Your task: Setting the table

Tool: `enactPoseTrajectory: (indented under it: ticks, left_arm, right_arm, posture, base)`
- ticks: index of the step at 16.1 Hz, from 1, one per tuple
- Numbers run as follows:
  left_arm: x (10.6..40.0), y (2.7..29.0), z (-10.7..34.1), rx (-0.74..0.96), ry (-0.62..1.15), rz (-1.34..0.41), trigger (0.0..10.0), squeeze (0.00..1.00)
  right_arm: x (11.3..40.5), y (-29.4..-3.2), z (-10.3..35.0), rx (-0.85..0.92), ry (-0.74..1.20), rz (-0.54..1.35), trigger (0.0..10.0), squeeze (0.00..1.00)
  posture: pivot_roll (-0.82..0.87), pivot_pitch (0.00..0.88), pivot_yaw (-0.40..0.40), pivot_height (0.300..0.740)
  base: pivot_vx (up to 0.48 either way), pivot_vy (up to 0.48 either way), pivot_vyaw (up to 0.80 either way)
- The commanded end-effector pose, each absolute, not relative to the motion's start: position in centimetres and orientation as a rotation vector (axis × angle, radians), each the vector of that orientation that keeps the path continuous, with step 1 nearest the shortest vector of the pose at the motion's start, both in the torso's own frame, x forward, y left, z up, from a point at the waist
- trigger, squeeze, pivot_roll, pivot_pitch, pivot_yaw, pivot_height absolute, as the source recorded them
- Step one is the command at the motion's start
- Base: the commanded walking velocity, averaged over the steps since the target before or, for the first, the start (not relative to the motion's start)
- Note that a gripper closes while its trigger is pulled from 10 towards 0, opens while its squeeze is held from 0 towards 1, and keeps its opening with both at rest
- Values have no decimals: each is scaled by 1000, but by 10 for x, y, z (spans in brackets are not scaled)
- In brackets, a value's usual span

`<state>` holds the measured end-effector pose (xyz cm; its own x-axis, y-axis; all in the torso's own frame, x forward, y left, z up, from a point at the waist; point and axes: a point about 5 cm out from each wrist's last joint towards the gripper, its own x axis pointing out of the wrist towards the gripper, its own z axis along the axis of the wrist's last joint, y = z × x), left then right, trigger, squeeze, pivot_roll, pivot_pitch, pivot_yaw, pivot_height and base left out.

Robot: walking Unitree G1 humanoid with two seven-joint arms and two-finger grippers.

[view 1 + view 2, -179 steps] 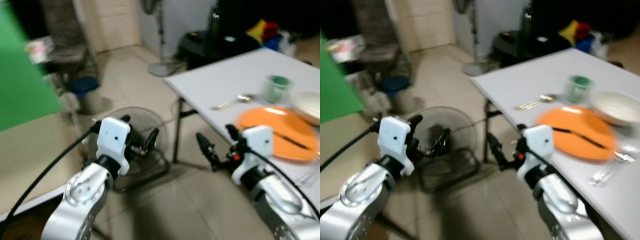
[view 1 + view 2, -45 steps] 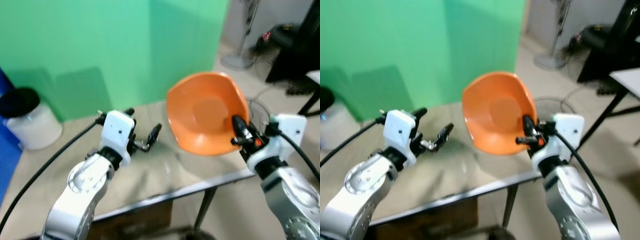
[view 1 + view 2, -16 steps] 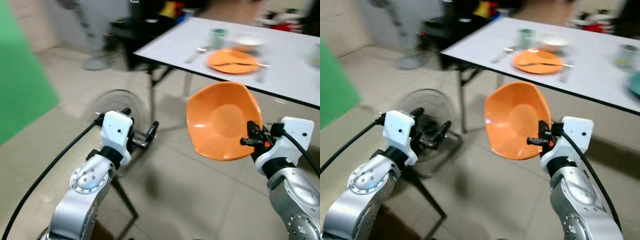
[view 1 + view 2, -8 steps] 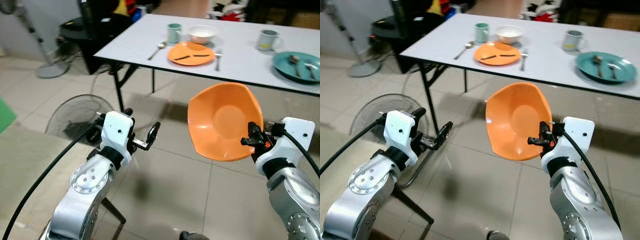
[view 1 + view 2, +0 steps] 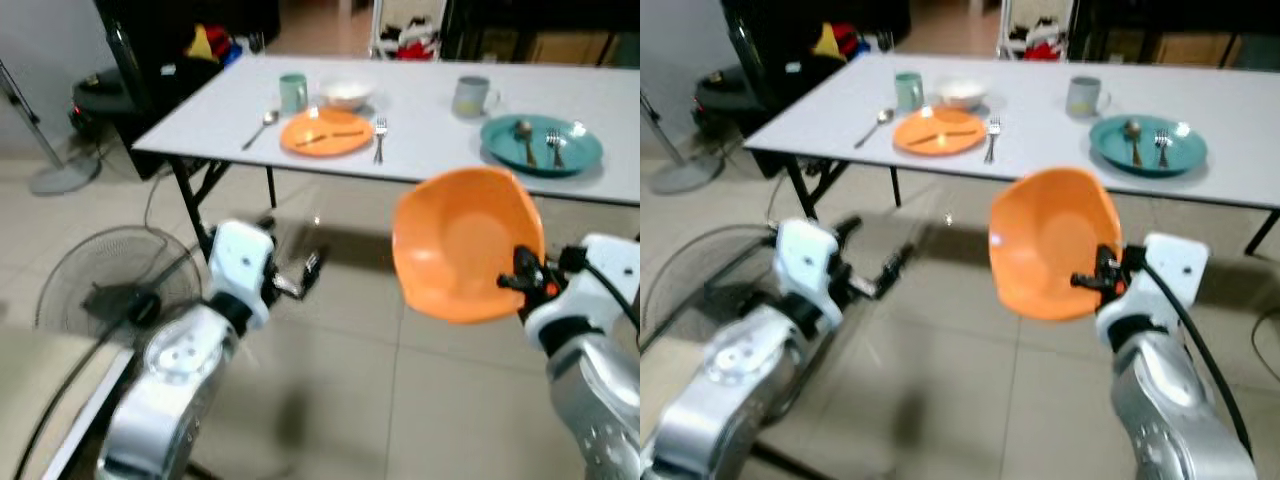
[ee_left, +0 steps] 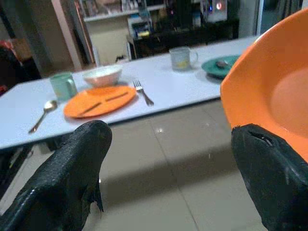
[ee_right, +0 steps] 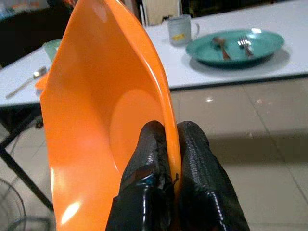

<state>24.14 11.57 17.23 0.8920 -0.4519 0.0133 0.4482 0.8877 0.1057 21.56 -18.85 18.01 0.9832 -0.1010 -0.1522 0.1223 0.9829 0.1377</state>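
Note:
An orange bowl (image 5: 462, 245) hangs tilted on edge over the tiled floor, my right gripper (image 5: 521, 281) shut on its rim (image 7: 163, 120). My left gripper (image 5: 301, 276) stands open and empty at the same height to the left; its fingers (image 6: 72, 183) are spread wide. Ahead is a white table (image 5: 425, 108). On it lie an orange plate (image 5: 327, 131) with chopsticks, a green cup (image 5: 293, 92), a white bowl (image 5: 346, 94), a spoon (image 5: 258, 127) and a fork (image 5: 379, 135). Further right are a grey mug (image 5: 468, 96) and a teal plate (image 5: 540, 143) carrying a spoon and fork.
A floor fan (image 5: 90, 290) lies on the tiles at my left. A standing fan's base (image 5: 60, 178) and dark clutter (image 5: 150, 70) sit at the back left. The table's black legs (image 5: 192, 200) stand before me, with open tiled floor (image 5: 360, 400) between.
The camera has turned right toward the table, which now lies more squarely ahead. My right gripper still holds the orange bowl and the left stays open.

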Motion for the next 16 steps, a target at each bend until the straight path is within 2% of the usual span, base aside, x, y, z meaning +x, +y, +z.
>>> enactPoseTrajectory:
  ticks: [1, 6, 16]
  left_arm:
    - [243, 118, 168, 105, -12, -463, 10000, 0]
    - [244, 117, 168, 106, -15, -464, 10000, 0]
    - [247, 119, 168, 105, -19, -451, 10000, 0]
  right_arm:
    - [214, -183, 186, 158, 113, -83, 10000, 0]
    - [215, -183, 187, 166, 108, -86, 10000, 0]
    - [218, -176, 196, 220, 53, -24, 10000, 0]
  posture:
    - [20, 0, 60, 740]
    - [19, 0, 65, 740]
    - [20, 0, 65, 740]
  base:
    - [304, 0, -781]
    - [305, 0, -729]
    - [305, 0, 0]
